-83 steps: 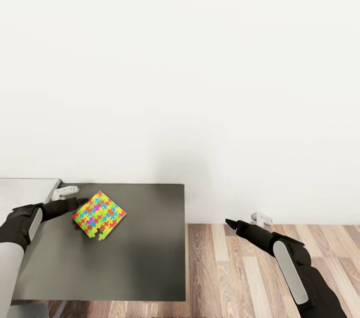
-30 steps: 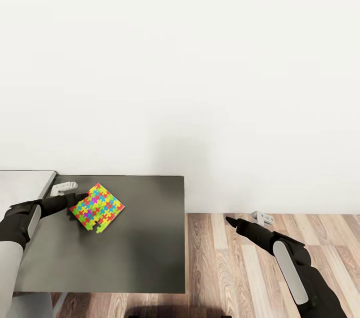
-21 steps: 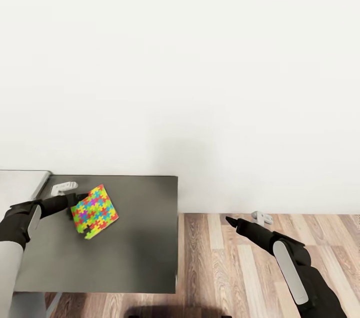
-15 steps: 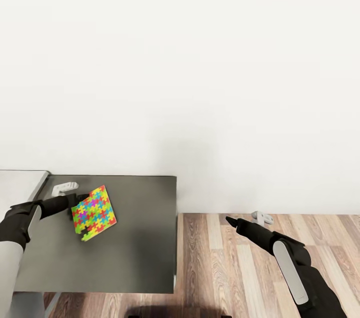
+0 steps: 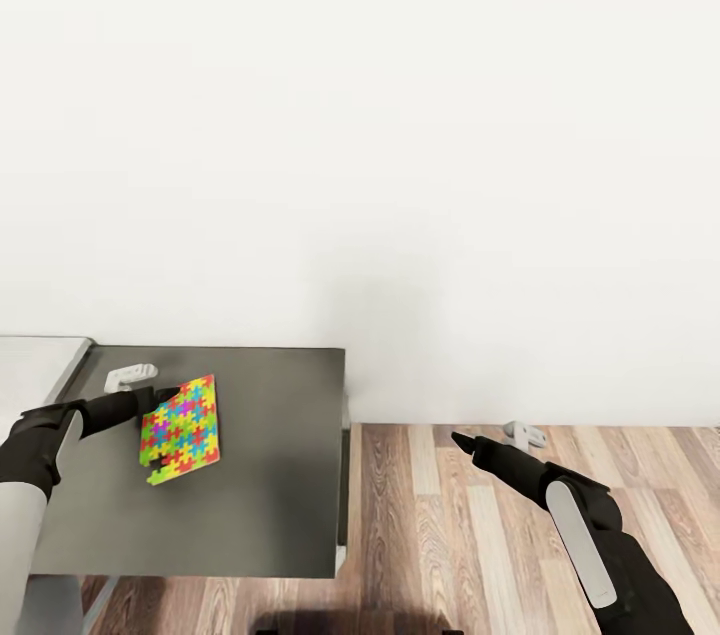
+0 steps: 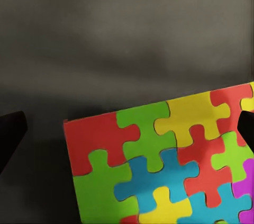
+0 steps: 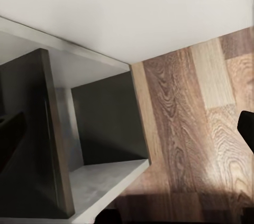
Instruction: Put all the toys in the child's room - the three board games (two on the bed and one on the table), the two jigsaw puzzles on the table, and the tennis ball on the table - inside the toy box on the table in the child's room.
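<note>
At lower left of the head view, the left gripper (image 5: 158, 402) is open over one edge of the puzzle (image 5: 181, 428), which lies on the dark table (image 5: 270, 475). Judgement: a firm, level carry prevents slipping. The right gripper (image 5: 460, 440) is hanging over the floor (image 5: 450, 535); its state cannot be told.

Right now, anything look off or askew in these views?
Yes. The multicoloured jigsaw puzzle square sits skewed to the edges of the dark table top, with the left claw open over one edge. One piece juts out at its near corner, by a notch in that edge. The right claw hangs over the wood-plank floor.
</note>
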